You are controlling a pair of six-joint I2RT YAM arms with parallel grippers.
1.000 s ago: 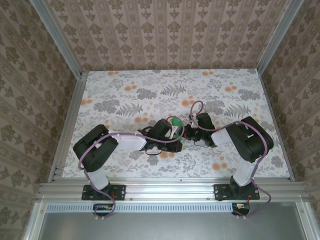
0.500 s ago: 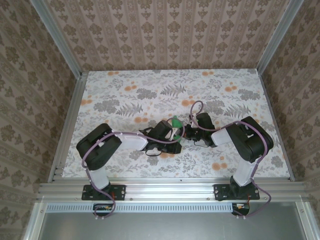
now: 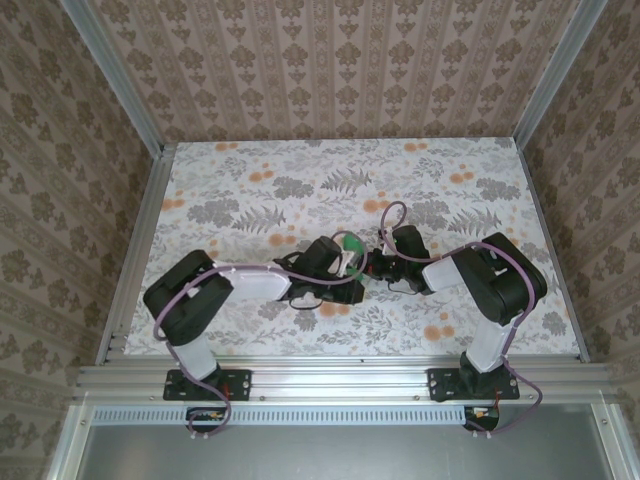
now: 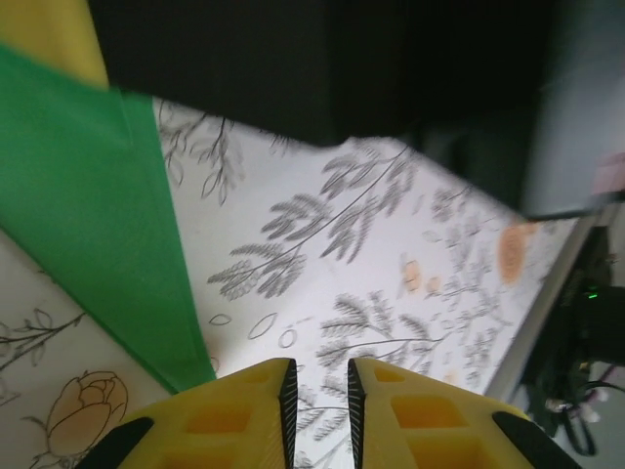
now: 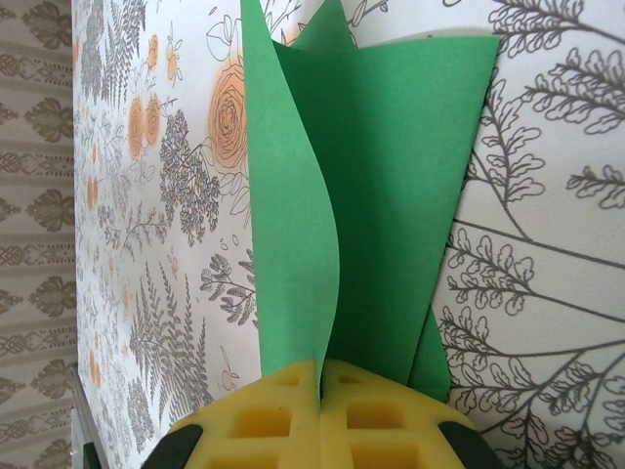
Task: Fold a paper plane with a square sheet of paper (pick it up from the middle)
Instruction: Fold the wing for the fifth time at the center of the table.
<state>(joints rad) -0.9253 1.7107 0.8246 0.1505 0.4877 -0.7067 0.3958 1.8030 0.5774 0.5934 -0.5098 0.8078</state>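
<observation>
The square sheet of paper (image 5: 381,195) is bright green, folded into upright layers that fan out from my right gripper (image 5: 322,376), which is shut on its lower edge. In the top view the paper (image 3: 352,243) shows as a small green patch between the two wrists at the table's middle. My left gripper (image 4: 321,376) stands just beside the sheet (image 4: 88,195), its yellow fingers slightly open with only tablecloth showing in the gap. From above, the left gripper (image 3: 343,263) and right gripper (image 3: 373,262) nearly meet.
The floral tablecloth (image 3: 300,190) has free room at the back and on both sides. Aluminium rails (image 3: 330,375) edge the front and sides, with wallpapered walls beyond. A purple cable (image 3: 392,212) loops over the right wrist.
The left gripper's jaws have parted a little and its arm has shifted slightly left. The right gripper stays still, shut on the green paper.
</observation>
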